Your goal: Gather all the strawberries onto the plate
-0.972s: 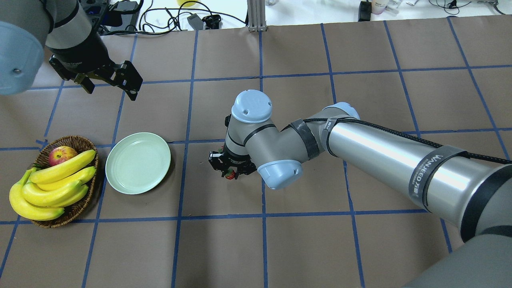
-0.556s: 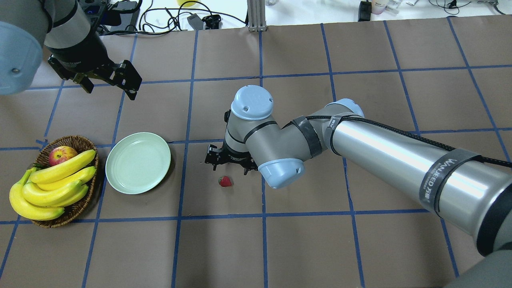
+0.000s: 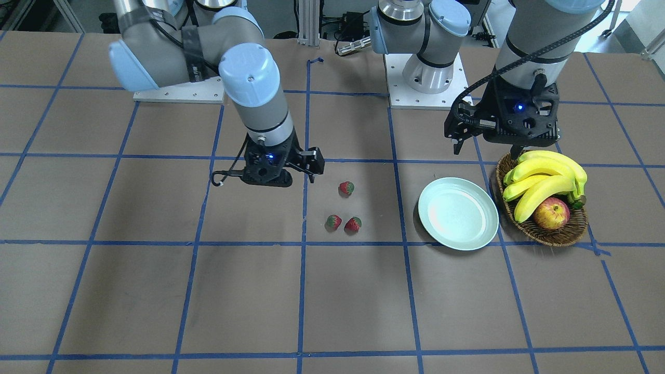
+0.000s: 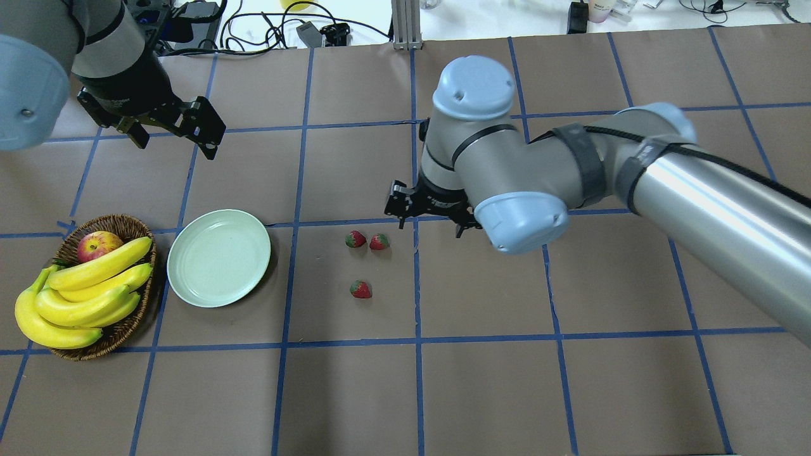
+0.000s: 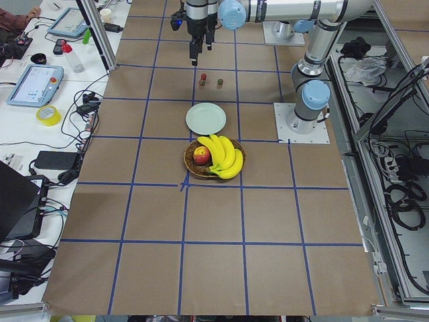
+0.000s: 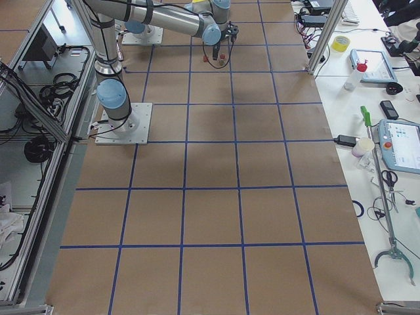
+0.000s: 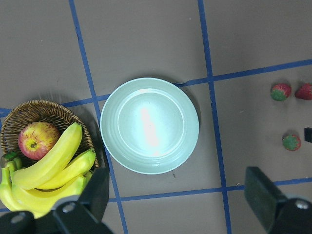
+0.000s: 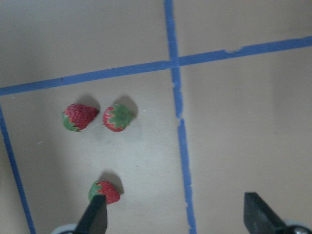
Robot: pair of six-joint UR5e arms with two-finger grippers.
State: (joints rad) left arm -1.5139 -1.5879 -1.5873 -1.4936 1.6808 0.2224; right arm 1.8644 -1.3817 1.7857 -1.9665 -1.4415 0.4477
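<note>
On the table: all berries set down, last one just released

Table (image 4: 570, 380) carries everything. Fruit basket (image 4: 120, 221) sits at the robot's far left, with the empty plate (image 4: 218, 258) just beside it. Right gripper (image 4: 429, 223) hangs above the table, jaws wide, nothing in them. Left gripper (image 4: 174, 140) hovers beyond the plate, jaws wide too, empty. All strawberries lie on bare table between plate and right arm. The strawberry pair (image 4: 379, 241) lie just beside each other, near the right gripper. The lone strawberry (image 4: 361, 289) lies apart, nearer the robot. Step, as judged: retreat after a release. Next move takes the right gripper further away from the berries, empty.
</note>
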